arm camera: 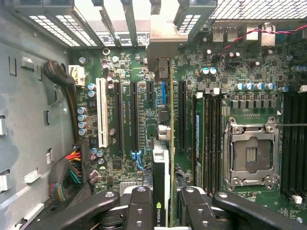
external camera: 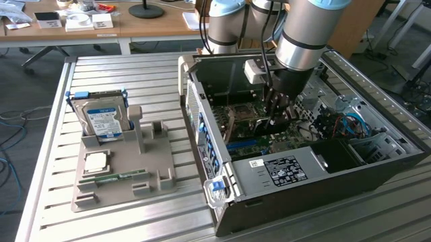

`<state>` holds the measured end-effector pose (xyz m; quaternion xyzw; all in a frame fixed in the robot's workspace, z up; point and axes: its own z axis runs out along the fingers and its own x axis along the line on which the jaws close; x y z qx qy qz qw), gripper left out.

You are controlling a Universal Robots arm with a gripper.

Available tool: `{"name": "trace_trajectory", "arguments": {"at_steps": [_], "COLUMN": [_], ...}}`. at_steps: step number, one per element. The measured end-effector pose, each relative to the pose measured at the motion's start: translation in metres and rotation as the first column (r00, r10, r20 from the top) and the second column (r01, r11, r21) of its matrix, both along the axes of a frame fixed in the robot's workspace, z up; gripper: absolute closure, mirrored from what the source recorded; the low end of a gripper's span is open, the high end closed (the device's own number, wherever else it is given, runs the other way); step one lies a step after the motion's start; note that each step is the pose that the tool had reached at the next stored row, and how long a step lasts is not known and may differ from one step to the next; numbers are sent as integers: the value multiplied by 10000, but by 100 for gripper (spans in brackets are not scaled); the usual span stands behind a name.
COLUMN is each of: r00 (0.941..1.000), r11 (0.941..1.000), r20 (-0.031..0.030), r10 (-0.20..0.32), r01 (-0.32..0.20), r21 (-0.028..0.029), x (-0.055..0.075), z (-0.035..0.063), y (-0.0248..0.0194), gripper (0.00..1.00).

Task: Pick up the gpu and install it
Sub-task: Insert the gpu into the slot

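Down inside the open computer case [external camera: 377, 166], the single gripper [arm camera: 165, 213] pinches the gpu [arm camera: 161, 163] between its two black fingers [arm camera: 139, 211], one pressed on each face of the card. The one gpu stands on edge over the motherboard [arm camera: 124, 67]. Its long axis runs straight away from the gripper, parallel to the expansion slots, and its silver bracket [arm camera: 163, 43] points at the slotted rear wall of the case. Whether its edge is seated in a slot cannot be told. Beside it lie one white slot [arm camera: 101, 112] on one side and one bare CPU socket [arm camera: 250, 153] on the other.

In the exterior view, one arm [external camera: 303, 35] reaches down into the case. On that view's left sits one grey fixture tray [external camera: 111, 194], which carries one upright hard drive [external camera: 104, 121], one CPU chip [external camera: 96, 161] and one RAM stick [external camera: 114, 177] standing on its long edge. Case and tray rest well apart on a ribbed metal table [external camera: 135, 75]. Behind it stands a wooden desk [external camera: 155, 27] with small boxes on it.
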<state>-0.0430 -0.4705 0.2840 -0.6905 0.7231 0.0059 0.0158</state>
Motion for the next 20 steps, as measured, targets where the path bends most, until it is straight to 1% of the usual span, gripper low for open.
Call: {"name": "trace_trajectory", "arguments": {"at_steps": [5,10,15,20], "r00": [10000,10000,10000,10000], "r11": [10000,10000,10000,10000], "r20": [0,0,0,-1], "r10": [-2,-1,-2,-2], "r01": [2,1,2,2], "r21": [1,0,1,-1], "x": [-49,-53,-159,-174], "z": [-1,-1,-6,-9], "y": [0,0,0,3], "gripper": [73,73,73,73]}}
